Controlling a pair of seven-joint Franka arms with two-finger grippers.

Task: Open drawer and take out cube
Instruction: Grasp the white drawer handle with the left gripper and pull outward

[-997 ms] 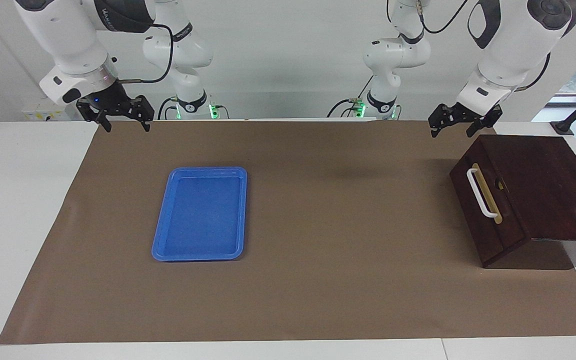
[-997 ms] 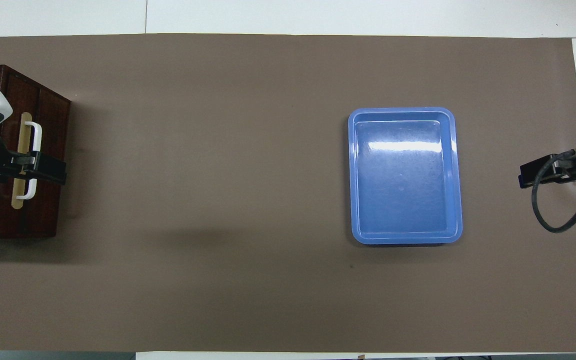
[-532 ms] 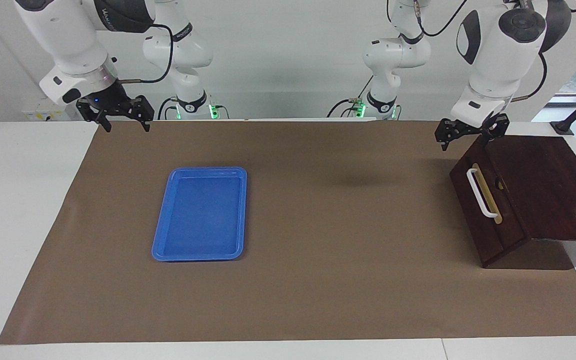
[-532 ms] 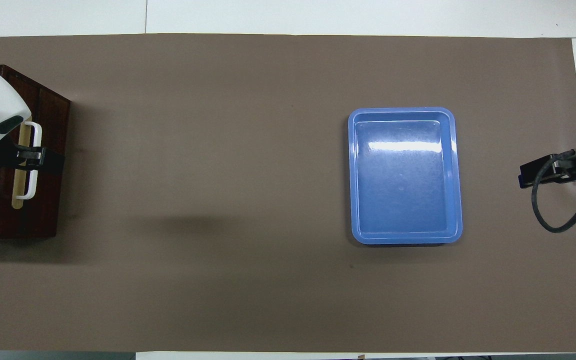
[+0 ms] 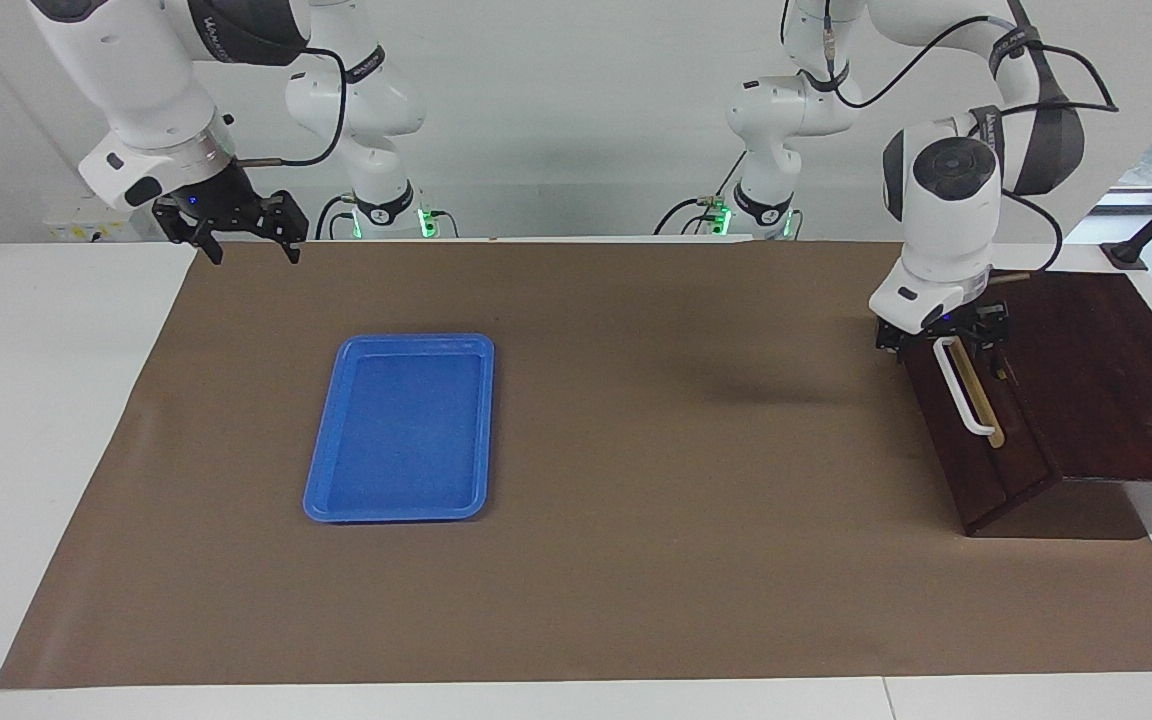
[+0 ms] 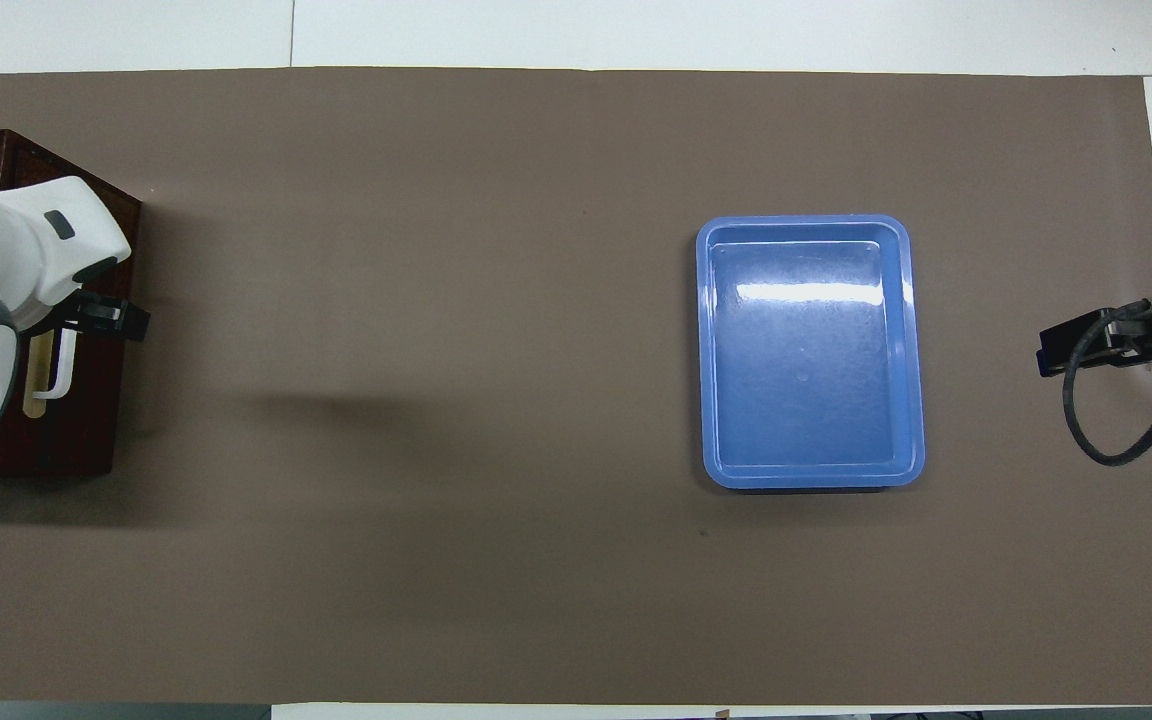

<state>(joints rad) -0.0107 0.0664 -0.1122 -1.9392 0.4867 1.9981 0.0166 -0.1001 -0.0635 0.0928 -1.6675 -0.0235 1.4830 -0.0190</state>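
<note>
Dark brown drawer (image 5: 976,420) with white bar handle (image 5: 964,392), shut, at the left arm's end of the table.

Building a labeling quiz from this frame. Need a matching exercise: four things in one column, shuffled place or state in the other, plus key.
Things:
1. drawer
2. blue tray
3. left gripper
4. right gripper

States:
A. open, at the white handle's end nearer the robots
B. shut, cube not in view
C. empty, on the brown mat
D. open, waiting over the mat's edge

Pairs: 1-B, 2-C, 3-A, 4-D
</note>
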